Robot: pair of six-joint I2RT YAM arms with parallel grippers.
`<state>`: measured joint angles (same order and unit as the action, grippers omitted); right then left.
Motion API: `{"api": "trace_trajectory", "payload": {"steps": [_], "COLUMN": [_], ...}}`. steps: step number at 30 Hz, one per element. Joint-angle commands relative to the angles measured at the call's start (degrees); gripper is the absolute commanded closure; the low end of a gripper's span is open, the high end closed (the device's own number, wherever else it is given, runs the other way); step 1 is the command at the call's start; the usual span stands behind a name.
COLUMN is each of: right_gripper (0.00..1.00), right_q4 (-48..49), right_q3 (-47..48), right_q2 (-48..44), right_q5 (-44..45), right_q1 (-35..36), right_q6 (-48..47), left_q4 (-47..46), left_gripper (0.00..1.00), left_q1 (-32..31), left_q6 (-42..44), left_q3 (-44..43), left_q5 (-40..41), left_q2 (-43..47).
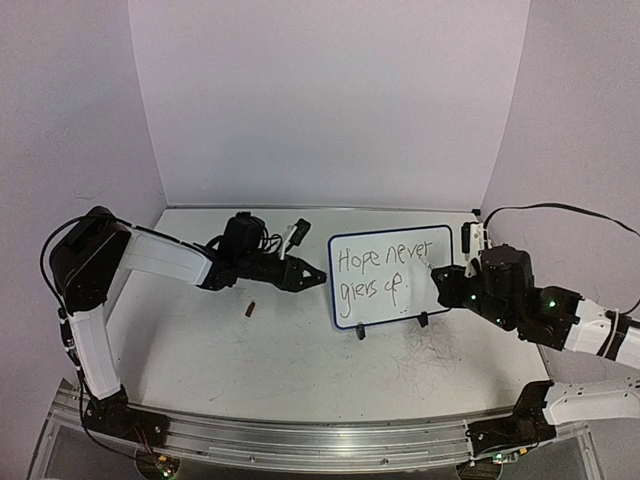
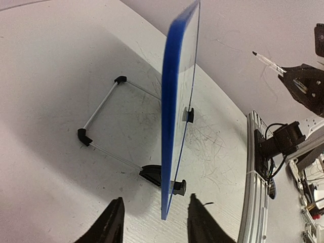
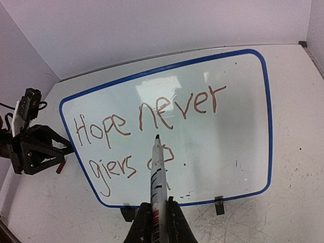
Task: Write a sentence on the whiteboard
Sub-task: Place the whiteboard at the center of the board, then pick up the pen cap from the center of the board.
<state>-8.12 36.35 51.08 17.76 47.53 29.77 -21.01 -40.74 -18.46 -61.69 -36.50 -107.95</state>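
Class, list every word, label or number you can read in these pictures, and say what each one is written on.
"Hope never": top line of the sentence, handwritten on the whiteboard.
"gjers": second line, as it reads; the letters are rough.
"up.": last word, readable roughly in the top view only; the marker partly covers it in the right wrist view.
Print on the marker barrel: too blurred to read.

whiteboard point(image 1: 390, 278) blocks the middle, marker point(image 3: 158, 167) at its face; tabletop point(image 1: 300, 375) in front open.

The left arm point(image 1: 92, 350) and right arm point(image 1: 590, 330) had white links point(image 1: 160, 257) and black joints point(image 1: 85, 258). Black cables point(image 1: 560, 207) ran alongside. The left gripper point(image 1: 322, 275) and right gripper point(image 3: 159, 223) were black.
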Motion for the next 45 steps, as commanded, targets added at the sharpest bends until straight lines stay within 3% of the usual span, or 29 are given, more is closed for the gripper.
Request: {"api": "trace_trajectory", "payload": {"steps": [1, 5, 8, 12, 16, 24, 28, 45], "right_gripper": [1.00, 1.00, 1.00, 1.00, 1.00, 1.00, 1.00, 1.00], "right_q4": [-1.7, -1.7, -1.9, -1.8, -1.4, -0.1, -0.1, 0.5], "right_q3": [4.7, 5.9, 6.2, 7.2, 8.3, 7.2, 6.0, 6.3], "right_q2": [-0.7, -2.5, -3.6, -4.3, -2.9, -4.1, -6.2, -5.7], "right_q5": [0.0, 1.1, 1.0, 0.0, -2.0, -5.2, -5.5, -7.0], "right_q1": [-0.2, -0.2, -0.2, -0.2, -0.2, -0.2, -0.2, -0.2], "right_q6": [-4.4, -7.1, -8.3, -9.8, -11.2, -11.1, -10.4, -9.9], "left_q4": [2.8, 10.7, 22.8, 37.9, 44.6, 48.2, 48.3, 48.2], "left_gripper": [0.44, 0.34, 0.26, 0.19, 0.23, 0.37, 0.41, 0.57], "left_q1": [1.7, 2.4, 2.4, 2.6, 3.3, 4.1, 4.3, 2.4], "left_q6": [-0.3, -0.9, -2.9, -5.6, -6.5, -5.5, -5.0, -5.0], "left_q3": [3.5, 8.7, 9.5, 8.2, 5.6, -1.3, -4.2, -4.4], "left_q5": [5.0, 12.5, 21.8, 32.1, 35.7, 41.3, 40.1, 40.5], "left_q2": [11.0, 21.4, 26.3, 26.8, 21.0, 8.5, 3.8, -1.1]}}
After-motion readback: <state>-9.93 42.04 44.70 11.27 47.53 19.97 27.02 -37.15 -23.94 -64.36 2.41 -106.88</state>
